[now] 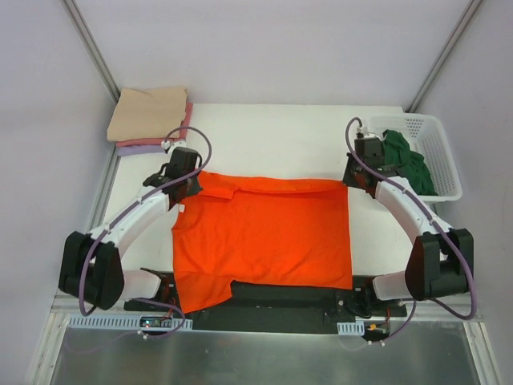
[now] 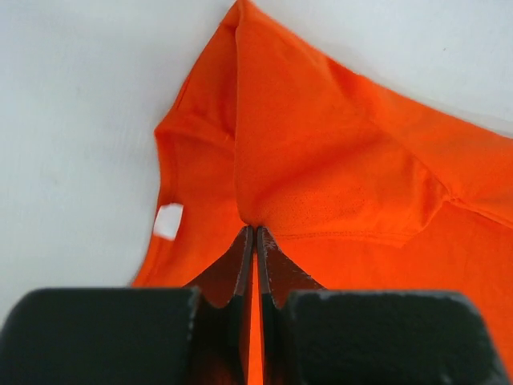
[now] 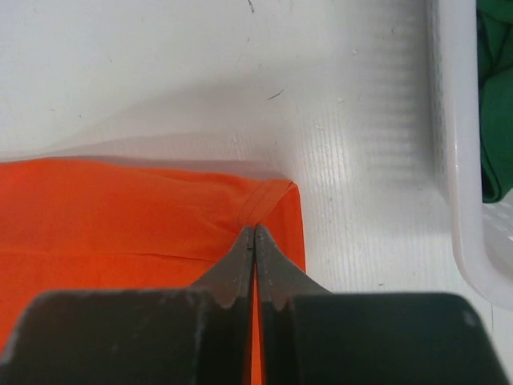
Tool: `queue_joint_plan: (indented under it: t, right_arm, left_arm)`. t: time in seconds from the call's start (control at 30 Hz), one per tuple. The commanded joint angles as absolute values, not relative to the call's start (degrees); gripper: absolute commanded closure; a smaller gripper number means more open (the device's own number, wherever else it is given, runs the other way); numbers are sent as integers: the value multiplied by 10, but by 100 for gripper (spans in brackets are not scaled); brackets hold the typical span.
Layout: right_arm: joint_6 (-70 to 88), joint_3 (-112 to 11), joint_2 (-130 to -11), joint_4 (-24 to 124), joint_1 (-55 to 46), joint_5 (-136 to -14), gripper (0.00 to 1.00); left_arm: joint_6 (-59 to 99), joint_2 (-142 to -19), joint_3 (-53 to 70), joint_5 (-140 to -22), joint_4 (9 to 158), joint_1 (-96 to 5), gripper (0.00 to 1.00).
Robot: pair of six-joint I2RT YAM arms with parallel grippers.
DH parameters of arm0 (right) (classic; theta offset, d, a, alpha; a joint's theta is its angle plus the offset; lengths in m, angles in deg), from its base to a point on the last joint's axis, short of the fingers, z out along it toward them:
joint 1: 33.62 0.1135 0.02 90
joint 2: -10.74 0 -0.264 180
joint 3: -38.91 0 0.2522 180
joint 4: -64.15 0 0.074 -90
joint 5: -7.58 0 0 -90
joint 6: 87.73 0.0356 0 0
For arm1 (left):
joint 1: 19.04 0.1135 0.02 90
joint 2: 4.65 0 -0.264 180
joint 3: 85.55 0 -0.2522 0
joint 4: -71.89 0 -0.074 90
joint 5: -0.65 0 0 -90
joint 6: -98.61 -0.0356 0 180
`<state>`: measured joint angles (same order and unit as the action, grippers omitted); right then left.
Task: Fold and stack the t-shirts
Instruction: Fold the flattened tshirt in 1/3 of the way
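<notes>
White table (image 1: 280,132) | 1 orange t-shirt (image 1: 264,233) | left end effector (image 2: 254,237), right end effector (image 3: 254,233) pinching it | 3-shirt stack (image 1: 148,116) | 1 basket (image 1: 443,152)

Your top view looks steeply down from behind over the whole table (image 1: 280,152). Each wrist view sits low and very close, facing away from you; all three share the orange shirt (image 1: 264,233).

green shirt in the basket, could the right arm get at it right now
Probably, but not at once: the basket sits beside that arm, open-topped, nothing over the green shirt. The right fingers are shut on a corner of the orange shirt and would have to let go first.
</notes>
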<state>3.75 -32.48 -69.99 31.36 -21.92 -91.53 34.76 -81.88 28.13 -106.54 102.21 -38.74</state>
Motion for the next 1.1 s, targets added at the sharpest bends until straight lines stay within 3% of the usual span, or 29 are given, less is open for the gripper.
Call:
queue_joint_plan:
  t: [0.0,0.2,0.53,0.77,1.07]
  right_arm:
    - [39,-318,-647,279,-221,-919,100]
    - [30,-314,-630,260,-220,-934,100]
    - [27,-304,-650,255,-221,-924,100]
    - [28,-294,-662,252,-221,-933,100]
    - [49,-259,-656,235,-220,-951,97]
  left_arm:
    - [451,-737,322,-1089,1096,-389,100]
    - [485,-686,319,-1112,1167,-390,100]
    - [562,-611,388,-1045,1242,-399,100]
    - [608,-597,436,-967,1248,-407,100]
    - [630,-584,459,-960,1304,-413,100]
